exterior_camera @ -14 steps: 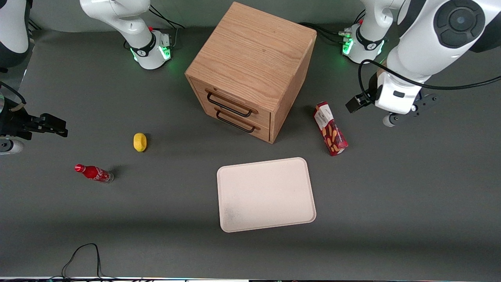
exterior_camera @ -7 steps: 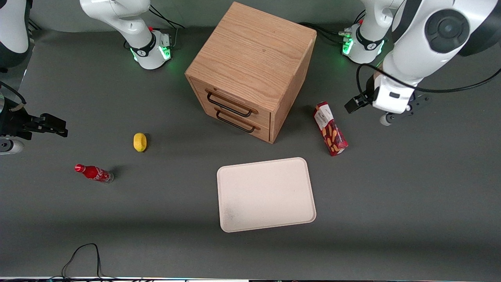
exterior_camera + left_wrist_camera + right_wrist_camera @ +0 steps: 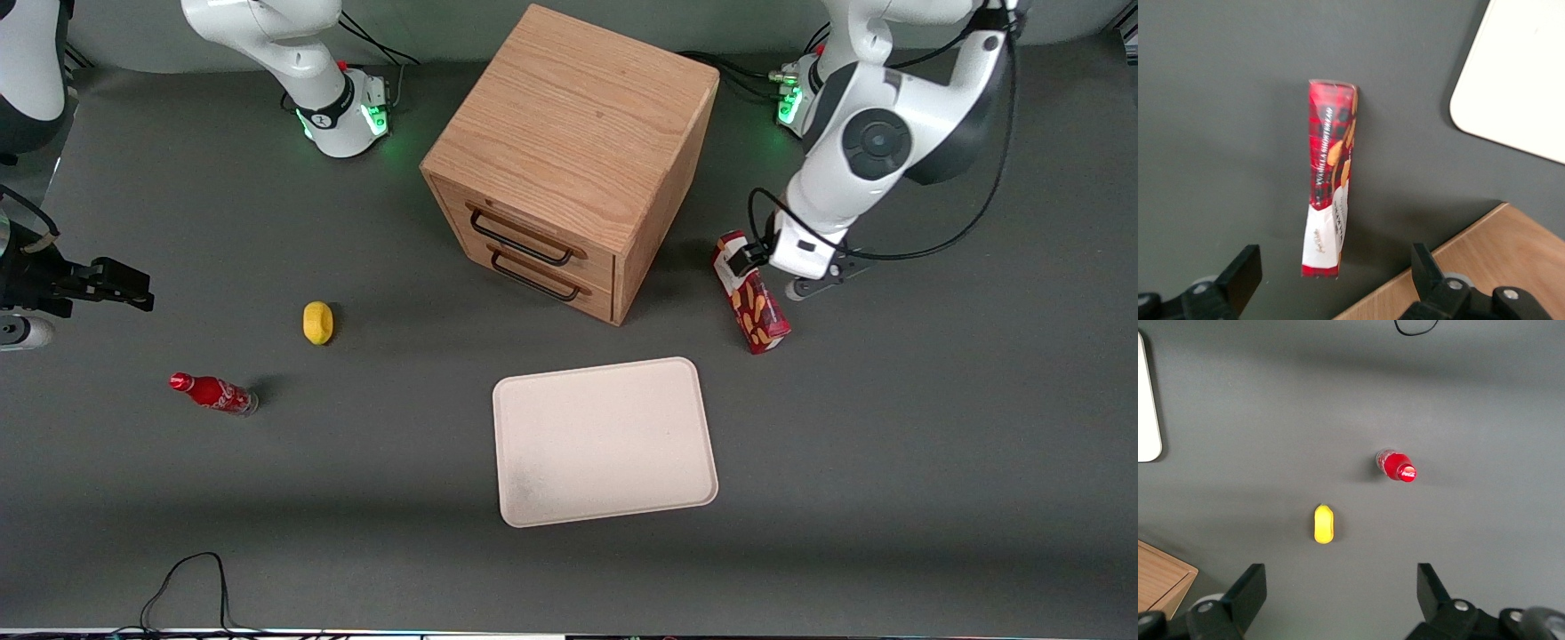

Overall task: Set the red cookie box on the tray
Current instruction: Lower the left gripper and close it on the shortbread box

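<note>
One box [image 3: 749, 294] lies beside the tray [image 3: 605, 442]; we hover our pincer [image 3: 1331, 283] above it, fingers apart, ready to grab.

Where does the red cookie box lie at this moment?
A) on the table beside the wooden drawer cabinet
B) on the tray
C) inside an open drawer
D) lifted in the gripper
A: the red cookie box lies flat on the table beside the cabinet, off the tray, with the open gripper above its white end.
</note>
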Controlling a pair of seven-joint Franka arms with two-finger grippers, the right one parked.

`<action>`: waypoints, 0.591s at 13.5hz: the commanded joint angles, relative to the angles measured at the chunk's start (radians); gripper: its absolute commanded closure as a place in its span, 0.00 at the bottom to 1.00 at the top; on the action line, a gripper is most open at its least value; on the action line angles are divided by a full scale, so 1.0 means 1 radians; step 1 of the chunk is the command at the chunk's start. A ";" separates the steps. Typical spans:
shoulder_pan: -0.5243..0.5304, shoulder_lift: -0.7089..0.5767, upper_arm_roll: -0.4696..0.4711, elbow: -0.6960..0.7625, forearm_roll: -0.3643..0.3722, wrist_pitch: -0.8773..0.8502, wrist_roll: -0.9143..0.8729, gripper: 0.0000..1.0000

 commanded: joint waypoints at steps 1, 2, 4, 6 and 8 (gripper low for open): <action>-0.021 0.025 0.011 -0.070 0.027 0.112 0.023 0.00; -0.020 0.042 0.011 -0.089 0.028 0.149 0.049 0.00; -0.013 0.080 0.013 -0.112 0.028 0.224 0.093 0.00; -0.012 0.132 0.013 -0.117 0.028 0.294 0.106 0.00; -0.012 0.155 0.013 -0.138 0.028 0.357 0.106 0.00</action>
